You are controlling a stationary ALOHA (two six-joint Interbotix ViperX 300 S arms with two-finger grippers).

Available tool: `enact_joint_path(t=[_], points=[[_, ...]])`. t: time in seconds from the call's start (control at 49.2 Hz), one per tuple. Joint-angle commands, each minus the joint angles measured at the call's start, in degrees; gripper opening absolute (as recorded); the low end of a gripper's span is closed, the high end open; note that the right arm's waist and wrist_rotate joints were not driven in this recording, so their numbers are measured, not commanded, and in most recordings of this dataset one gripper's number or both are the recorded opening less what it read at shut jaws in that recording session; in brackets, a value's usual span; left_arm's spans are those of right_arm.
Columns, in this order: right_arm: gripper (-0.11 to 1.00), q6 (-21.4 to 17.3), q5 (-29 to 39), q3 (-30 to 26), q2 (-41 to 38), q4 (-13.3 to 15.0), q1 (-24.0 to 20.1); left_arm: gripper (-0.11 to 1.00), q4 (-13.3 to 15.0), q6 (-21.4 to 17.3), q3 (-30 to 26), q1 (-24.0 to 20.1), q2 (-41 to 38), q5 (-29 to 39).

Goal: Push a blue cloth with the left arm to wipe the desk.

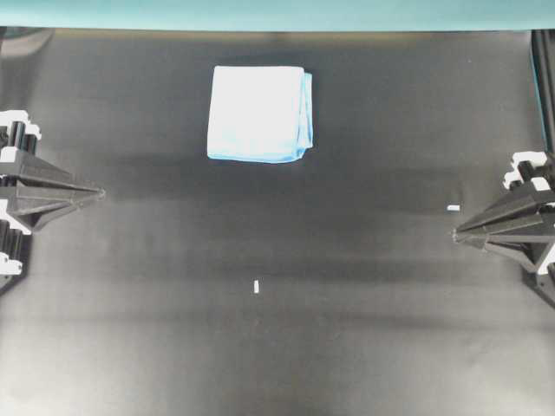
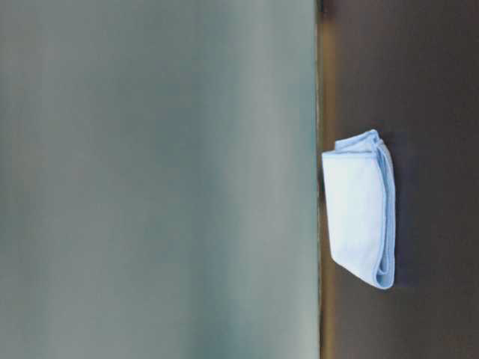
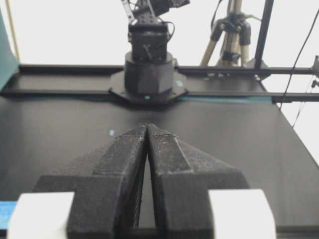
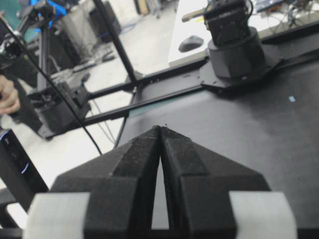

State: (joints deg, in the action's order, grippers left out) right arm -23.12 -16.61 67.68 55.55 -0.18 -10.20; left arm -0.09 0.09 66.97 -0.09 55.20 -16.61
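A tripod (image 3: 230, 30) and a person's hand (image 4: 7, 97) stand off-table.

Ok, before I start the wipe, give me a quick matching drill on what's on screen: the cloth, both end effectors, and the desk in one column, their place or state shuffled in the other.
Things:
1. blue cloth
2. left end effector
3. right end effector
4. desk

Places or states:
A. shut, at the right edge of the overhead view
B. folded, lying near the far teal strip
C. matte black, with small white marks
D. shut, at the left edge, apart from the cloth

Pairs: 1-B, 2-D, 3-A, 4-C
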Motion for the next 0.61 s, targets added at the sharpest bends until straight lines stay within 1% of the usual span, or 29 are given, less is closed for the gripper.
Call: enact_joint_path(t=[0.0, 0.02, 0.081, 0.163, 0.325, 0.406, 0.589], points=[[0.03, 0.0, -0.4, -0.8, -0.4, 0.0, 0.0, 0.06, -2.3, 1.0, -0.4, 0.1, -1.1, 1.2], [0.03, 0.0, -0.4, -0.6, -0.4, 0.0, 0.0, 0.06, -2.3, 1.1, -0.4, 0.1, -1.3, 1.8], [0.02, 0.0, 0.3, -0.6, -0.4, 0.0, 0.1, 0.12, -2.3, 2.0, -0.4, 0.0, -2.3, 2.4], [0.01, -0.1, 1.6, -0.6, -0.4, 0.0, 0.0, 0.01, -2.3, 3.0, -0.8, -0.1, -4.6, 2.3], [0.01, -0.1, 2.6, -0.6, -0.4, 0.0, 0.0, 0.00, -2.4, 3.1, -2.5, -1.1, -9.4, 1.3], [0.01, 0.0, 2.6, -0.6, -0.4, 0.0, 0.0, 0.00, -2.4, 3.1, -3.3, -2.8, -12.0, 0.4], [0.01, 0.0, 2.6, -0.6, -0.4, 0.0, 0.1, 0.01, -2.3, 3.9, -5.5, -8.7, -19.4, -1.0]])
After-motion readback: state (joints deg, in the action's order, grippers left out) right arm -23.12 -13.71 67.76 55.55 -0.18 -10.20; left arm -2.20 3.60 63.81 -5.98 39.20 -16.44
